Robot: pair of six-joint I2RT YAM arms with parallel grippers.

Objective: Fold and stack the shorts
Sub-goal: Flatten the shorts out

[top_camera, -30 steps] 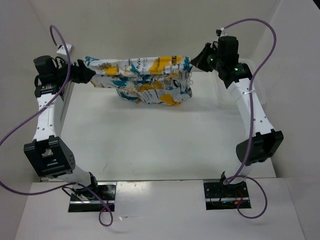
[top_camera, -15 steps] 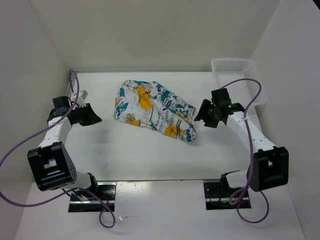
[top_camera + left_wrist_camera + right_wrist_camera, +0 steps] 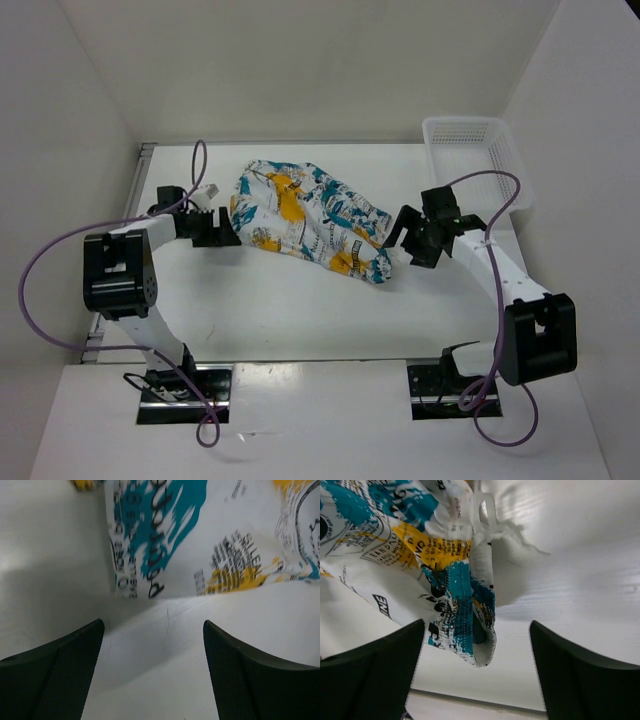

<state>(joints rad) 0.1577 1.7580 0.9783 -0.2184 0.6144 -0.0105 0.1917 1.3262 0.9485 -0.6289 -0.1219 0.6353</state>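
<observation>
Left jaws: spread, nothing held, low over desk (image 3: 300, 300); shorts' (image 3: 305, 215) L edge just ahead of tips. Shorts: crumpled, on desk ctr between both arms. Right jaws: spread; shorts' R hem corner lies between tips, not pinched.

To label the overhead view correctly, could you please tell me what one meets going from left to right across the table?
left hand → shorts → right hand → white mesh basket
</observation>
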